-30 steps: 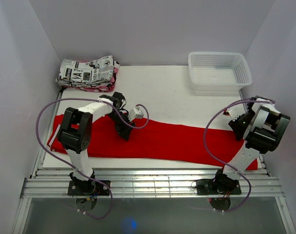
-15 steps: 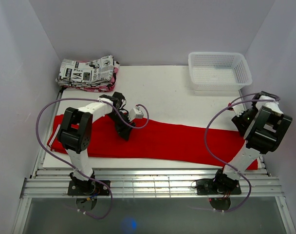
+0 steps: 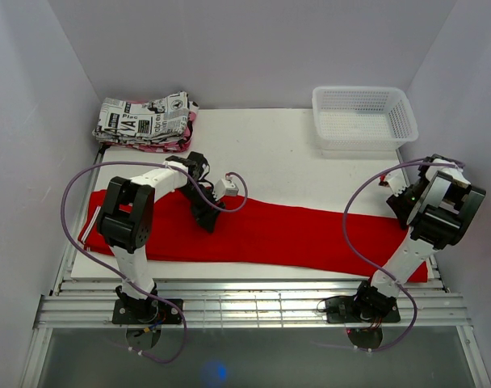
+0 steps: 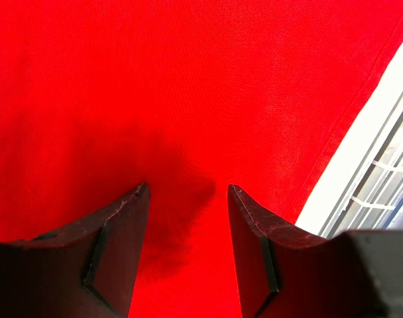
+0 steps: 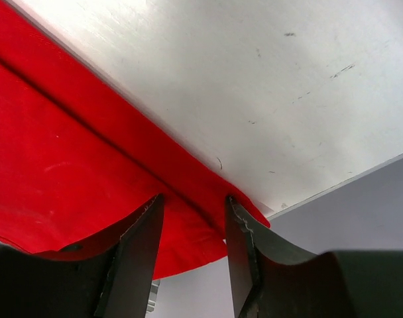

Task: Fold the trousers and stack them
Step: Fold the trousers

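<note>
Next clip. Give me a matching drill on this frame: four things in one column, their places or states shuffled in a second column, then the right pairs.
Column one
1. trousers
2. newspaper-print garment
3. basket
4. left hand

Column two
A. white mesh, far right
B. open, pointed down at red fabric
C. folded, far left
D. spread out long along the near side

Pairs: 1-D, 2-C, 3-A, 4-B

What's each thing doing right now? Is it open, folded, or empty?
Trousers: spread out long, not stacked.
Printed clothes: folded in a pile.
Basket: empty.
Left gripper: jaws open, over the trousers.
Right gripper: jaws open, at the trousers' end.
</note>
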Controlling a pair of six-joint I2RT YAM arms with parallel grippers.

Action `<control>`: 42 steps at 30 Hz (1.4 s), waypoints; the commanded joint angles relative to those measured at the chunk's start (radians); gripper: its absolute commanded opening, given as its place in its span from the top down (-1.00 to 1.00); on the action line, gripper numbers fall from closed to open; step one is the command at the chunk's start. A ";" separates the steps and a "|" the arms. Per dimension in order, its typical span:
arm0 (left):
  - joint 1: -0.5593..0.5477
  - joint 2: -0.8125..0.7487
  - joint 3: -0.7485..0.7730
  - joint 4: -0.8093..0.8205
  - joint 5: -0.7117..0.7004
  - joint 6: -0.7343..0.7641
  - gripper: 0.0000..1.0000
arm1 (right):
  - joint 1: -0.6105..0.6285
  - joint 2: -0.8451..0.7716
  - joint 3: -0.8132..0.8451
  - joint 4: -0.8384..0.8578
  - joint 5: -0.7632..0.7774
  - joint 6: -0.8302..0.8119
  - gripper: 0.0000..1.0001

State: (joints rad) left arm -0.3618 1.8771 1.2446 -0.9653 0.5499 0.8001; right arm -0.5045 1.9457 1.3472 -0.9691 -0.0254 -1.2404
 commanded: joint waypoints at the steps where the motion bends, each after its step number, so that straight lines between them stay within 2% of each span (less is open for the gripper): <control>1: 0.000 -0.001 0.019 0.011 0.016 0.017 -0.23 | -0.019 -0.011 -0.028 -0.056 0.076 -0.166 0.05; 16: 0.000 0.007 0.023 0.011 0.021 0.019 -0.23 | -0.075 -0.041 -0.008 -0.148 0.105 -0.234 0.10; 19: 0.000 0.010 0.023 0.013 0.024 0.014 -0.23 | -0.077 -0.039 -0.022 -0.154 0.113 -0.232 0.18; 22: 0.000 0.005 0.023 0.011 0.025 0.014 -0.23 | -0.077 -0.045 -0.011 -0.175 0.102 -0.232 0.40; 23: 0.000 0.005 0.021 0.011 0.025 0.016 -0.23 | -0.077 -0.053 -0.005 -0.180 0.098 -0.232 0.59; 26: 0.000 0.002 0.018 0.013 0.025 0.019 -0.23 | -0.077 -0.074 0.033 -0.226 0.076 -0.235 0.84; 38: 0.000 0.007 0.003 0.025 0.039 0.036 -0.22 | -0.078 -0.220 0.121 -0.341 0.036 -0.269 0.84; 42: 0.000 0.005 -0.005 0.030 0.039 0.036 -0.22 | -0.077 -0.200 0.177 -0.341 0.036 -0.263 0.85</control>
State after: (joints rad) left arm -0.3618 1.8778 1.2442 -0.9634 0.5591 0.8116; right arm -0.5758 1.7561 1.4578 -1.2263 -0.0227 -1.2785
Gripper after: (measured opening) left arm 0.614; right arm 0.085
